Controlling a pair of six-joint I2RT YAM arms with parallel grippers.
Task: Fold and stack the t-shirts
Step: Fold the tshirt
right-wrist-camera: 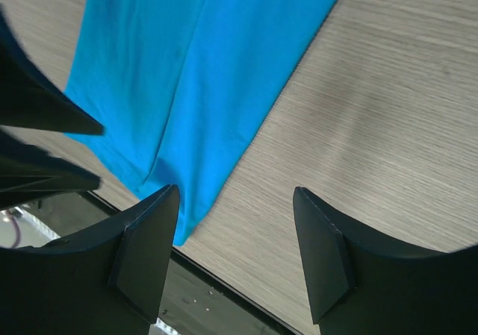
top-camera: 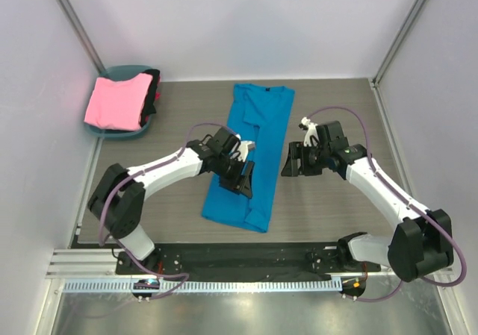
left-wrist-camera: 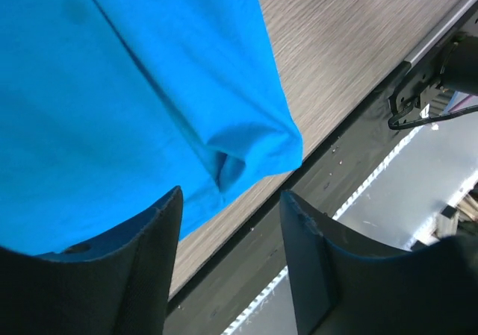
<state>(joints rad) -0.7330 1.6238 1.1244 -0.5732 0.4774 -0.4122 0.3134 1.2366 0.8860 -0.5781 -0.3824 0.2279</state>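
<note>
A bright blue t-shirt (top-camera: 250,152) lies folded into a long strip down the middle of the table, collar end at the back. My left gripper (top-camera: 243,175) hovers over its near half, open with nothing between the fingers. In the left wrist view the shirt (left-wrist-camera: 112,89) fills the upper left, its near corner bunched, and the table's front edge shows beyond it. My right gripper (top-camera: 292,160) is open beside the shirt's right edge; in its wrist view (right-wrist-camera: 235,238) it is above bare wood next to the shirt (right-wrist-camera: 202,66). A pink t-shirt (top-camera: 116,102) and a dark one (top-camera: 154,89) rest on the basket.
The round teal basket (top-camera: 119,132) stands at the back left corner against the wall. A black rail (top-camera: 246,257) and a metal strip run along the near table edge. Walls close in on the left, back and right.
</note>
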